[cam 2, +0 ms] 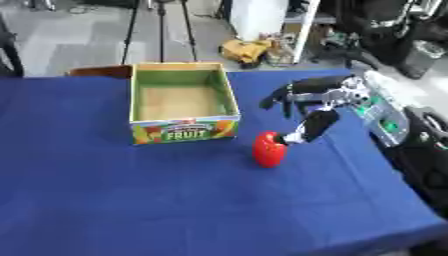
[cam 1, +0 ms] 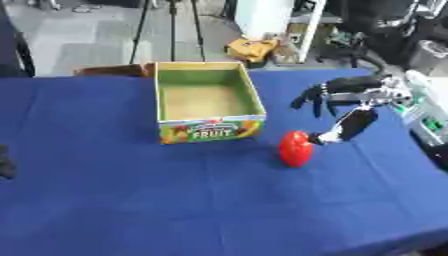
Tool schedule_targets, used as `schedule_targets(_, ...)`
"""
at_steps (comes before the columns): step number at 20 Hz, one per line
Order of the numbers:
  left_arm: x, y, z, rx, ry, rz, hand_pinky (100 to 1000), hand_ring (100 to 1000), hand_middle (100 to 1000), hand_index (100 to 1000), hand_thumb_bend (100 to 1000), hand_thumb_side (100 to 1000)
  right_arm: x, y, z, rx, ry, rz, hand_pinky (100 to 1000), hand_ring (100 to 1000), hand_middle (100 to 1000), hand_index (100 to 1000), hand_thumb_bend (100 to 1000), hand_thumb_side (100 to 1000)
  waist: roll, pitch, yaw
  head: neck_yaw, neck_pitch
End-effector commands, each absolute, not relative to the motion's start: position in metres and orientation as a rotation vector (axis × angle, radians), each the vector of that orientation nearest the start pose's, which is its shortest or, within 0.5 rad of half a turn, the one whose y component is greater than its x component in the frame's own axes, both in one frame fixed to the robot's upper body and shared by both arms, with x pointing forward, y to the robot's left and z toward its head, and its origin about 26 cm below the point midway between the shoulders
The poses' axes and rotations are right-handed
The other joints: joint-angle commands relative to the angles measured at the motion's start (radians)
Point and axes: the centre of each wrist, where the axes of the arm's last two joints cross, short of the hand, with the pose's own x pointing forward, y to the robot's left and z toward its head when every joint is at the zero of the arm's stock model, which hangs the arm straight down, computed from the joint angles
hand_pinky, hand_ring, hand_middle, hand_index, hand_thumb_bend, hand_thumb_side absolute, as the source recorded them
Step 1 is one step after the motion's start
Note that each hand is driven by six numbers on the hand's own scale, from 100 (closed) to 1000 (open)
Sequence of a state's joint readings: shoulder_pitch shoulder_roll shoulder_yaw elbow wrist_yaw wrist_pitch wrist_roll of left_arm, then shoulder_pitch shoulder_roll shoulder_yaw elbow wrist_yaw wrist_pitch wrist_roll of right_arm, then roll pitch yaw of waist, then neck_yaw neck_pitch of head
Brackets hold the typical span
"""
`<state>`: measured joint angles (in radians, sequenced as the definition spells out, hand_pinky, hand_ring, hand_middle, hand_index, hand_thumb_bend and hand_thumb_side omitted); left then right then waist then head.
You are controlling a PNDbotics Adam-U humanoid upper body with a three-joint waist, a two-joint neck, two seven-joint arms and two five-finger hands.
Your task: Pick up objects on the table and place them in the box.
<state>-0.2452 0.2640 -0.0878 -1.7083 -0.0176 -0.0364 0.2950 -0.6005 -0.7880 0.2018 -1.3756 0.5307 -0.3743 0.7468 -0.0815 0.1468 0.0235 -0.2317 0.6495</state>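
Reaching in from the right, the right hand (cam 1: 350,102) hangs over the blue table (cam 1: 131,200) with its dark fingers (cam 1: 308,96) spread and drooping toward the left, and its thumb (cam 1: 350,126) angled down and to the near left. The tip of that thumb comes right up against the upper right side of a red object (cam 1: 296,148), which looks like a pepper or similar rounded fruit standing on the cloth; whether the two actually touch cannot be told. The fingers are well above and to the far right of the red object, so the hand is wide and curled round nothing. The red object sits just to the near right of the box (cam 1: 210,128), apart from it, casting a small shadow on the cloth. The box is open at the top, green inside with a bare tan floor, and its near wall carries a bright fruit print with the word FRUIT. It stands toward the far middle of the table. At the left edge of the left eye view, held above the table, a dark shape that seems to be the left hand (cam 1: 5,161) shows only in part, and its fingers cannot be made out.
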Motion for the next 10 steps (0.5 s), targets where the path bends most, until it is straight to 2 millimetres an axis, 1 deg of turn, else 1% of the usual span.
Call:
schedule_targets(1,0.327,0.253,0.11,0.292,-2.021,-0.069,582,367,408,568,957,775,0.394,-0.368,0.224,-0.631,-1.244,1.876,484,669,876,986,316,574,0.004,-0.017,-0.001,-0.004,0.004)
schedule_targets(6,0.327,0.252,0.11,0.29,-2.021,-0.069,582,367,408,568,957,776,0.399,-0.37,0.22,-0.623,-1.232,1.862,484,672,878,985,306,582,0.007,-0.016,0.002,-0.004,0.005)
schedule_targets(10,0.327,0.252,0.11,0.287,-2.022,-0.069,582,367,408,568,957,776,0.405,-0.37,0.214,-0.616,-1.222,1.848,505,704,886,985,294,588,0.012,-0.015,0.007,-0.003,0.005)
